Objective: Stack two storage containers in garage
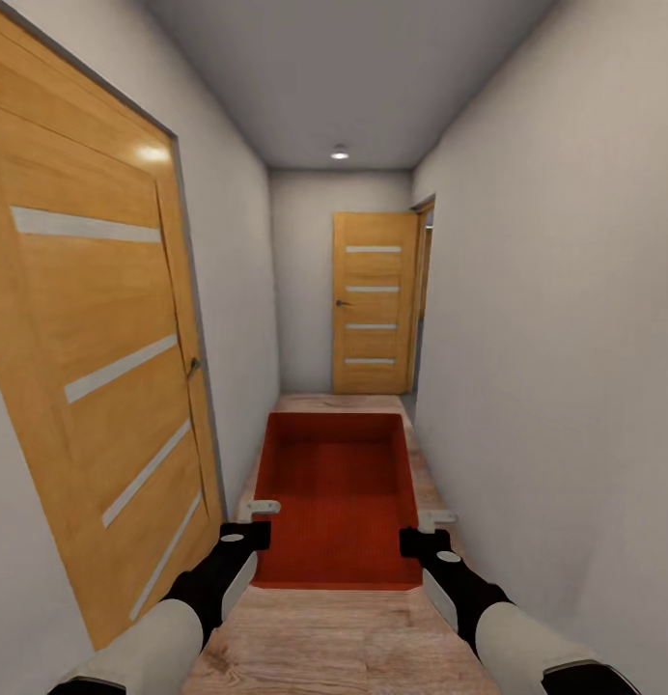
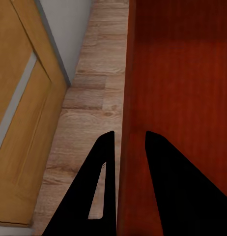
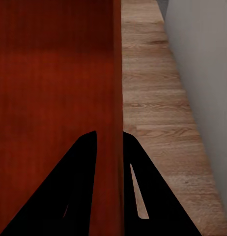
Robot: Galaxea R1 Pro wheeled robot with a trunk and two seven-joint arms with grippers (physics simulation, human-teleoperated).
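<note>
Both hands clamp red bin (image 1: 339, 492) walls, carried along hallway

Head camera facing forward down the corridor, wrist cameras close along each side wall of the storage container (image 1: 339, 502), shared by all views

Layout relative to the storage container (image 1: 339, 497). The container sits straight ahead of me, above the plank floor (image 1: 353, 642). My left gripper (image 1: 247, 534) is at its left wall, my right gripper (image 1: 419, 541) at its right wall, each with one finger inside and one outside. A door (image 1: 102, 386) stands left of the container; a wall (image 1: 566, 367) runs along its right. A second door (image 1: 375, 304) lies beyond its far end.
</note>
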